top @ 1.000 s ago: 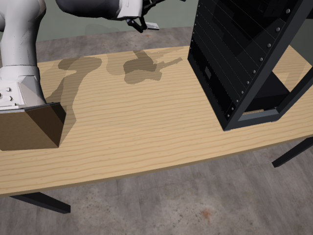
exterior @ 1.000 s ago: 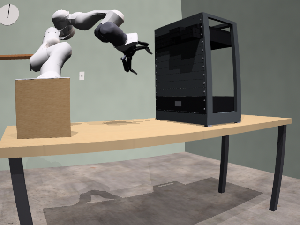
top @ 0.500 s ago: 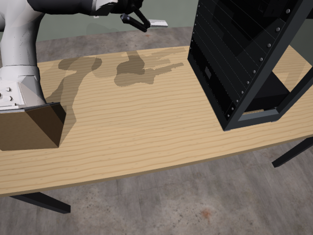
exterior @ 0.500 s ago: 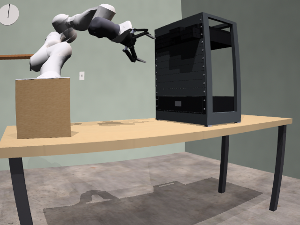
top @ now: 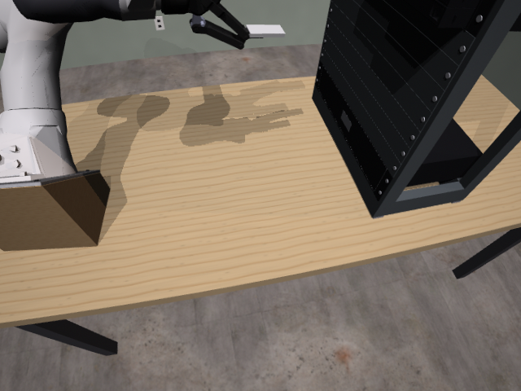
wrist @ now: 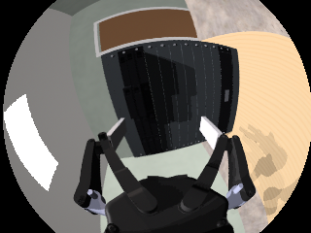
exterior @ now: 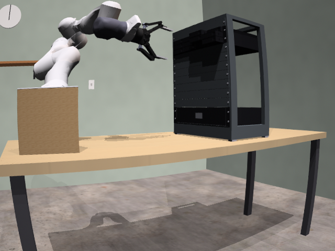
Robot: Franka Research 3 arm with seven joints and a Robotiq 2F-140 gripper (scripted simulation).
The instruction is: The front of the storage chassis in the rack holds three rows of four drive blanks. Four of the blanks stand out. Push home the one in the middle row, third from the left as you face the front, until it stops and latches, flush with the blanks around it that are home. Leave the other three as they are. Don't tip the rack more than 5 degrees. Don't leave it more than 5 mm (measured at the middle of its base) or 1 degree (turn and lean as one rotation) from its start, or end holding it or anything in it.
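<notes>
Because the dark blanks are hard to tell apart, the gripper (exterior: 162,43), with fingers wide and holding nothing, may push the wrong one or bump the rack (exterior: 230,81)

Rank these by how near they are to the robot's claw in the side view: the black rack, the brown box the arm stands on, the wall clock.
From the gripper, open and empty:
1. Rack, just to its right, facing the fingers.
2. Brown box, lower left, under the arm's base.
3. Wall clock, far upper left on the wall.
</notes>
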